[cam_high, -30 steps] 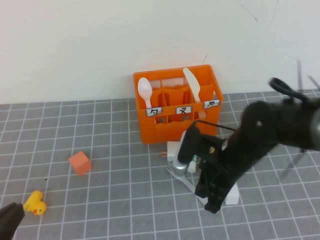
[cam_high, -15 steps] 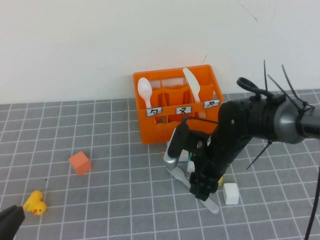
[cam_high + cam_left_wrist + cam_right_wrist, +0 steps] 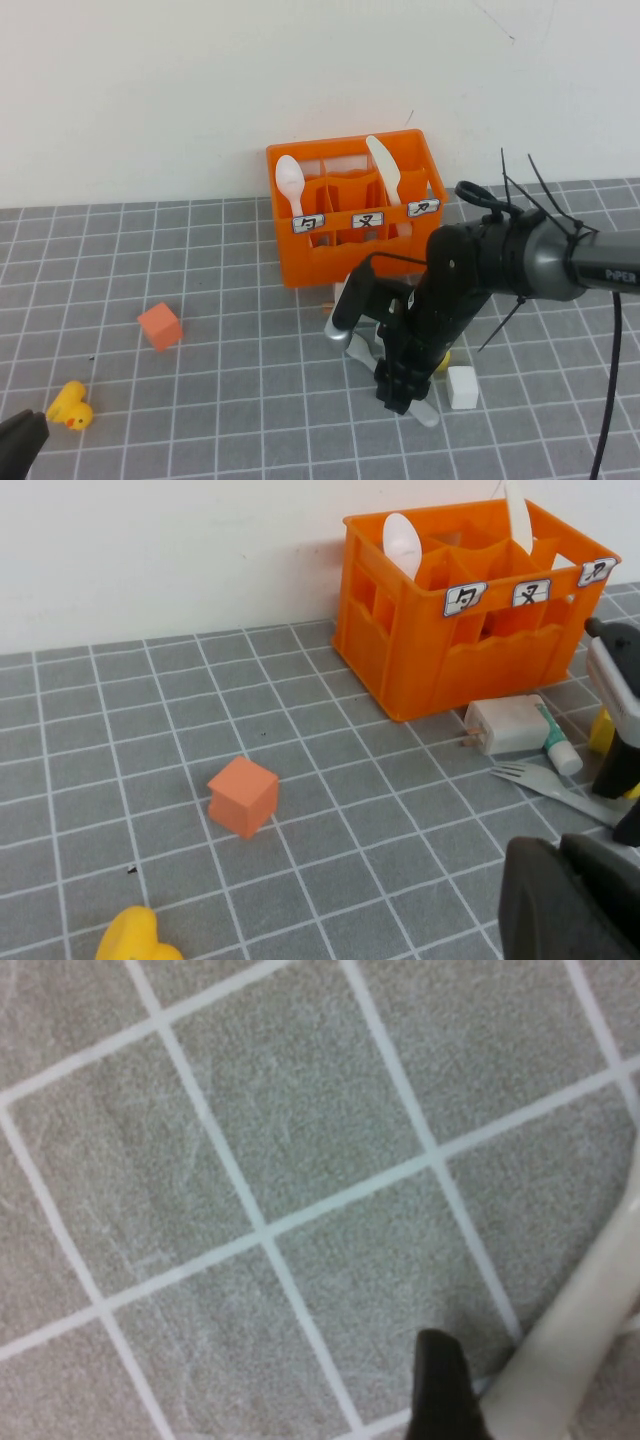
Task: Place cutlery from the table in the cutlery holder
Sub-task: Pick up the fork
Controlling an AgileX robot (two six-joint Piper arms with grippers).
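High view, right gripper [image 3: 398,395]: lowered over grey fork [image 3: 424,411] on table [image 3: 200,390], fingers now spread, grasp next.
Left gripper [image 3: 570,900]: parked near-left, fingers together.
Cutlery holder [image 3: 355,245]: spoon [image 3: 289,182], knife [image 3: 386,168] already inside.

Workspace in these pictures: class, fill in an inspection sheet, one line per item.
Surface: table, grey tiles, white grid.
Job's things: cutlery holder by the wall holds spoon and knife; fork lies flat on the tiles.
Clutter: orange cube, yellow duck, white block, glue stick, white box.
Grippers: right tool low over the fork's handle, open; left tool parked at the near left, shut.
Cables: black cable along the right arm.
Surroundings: plain white wall.
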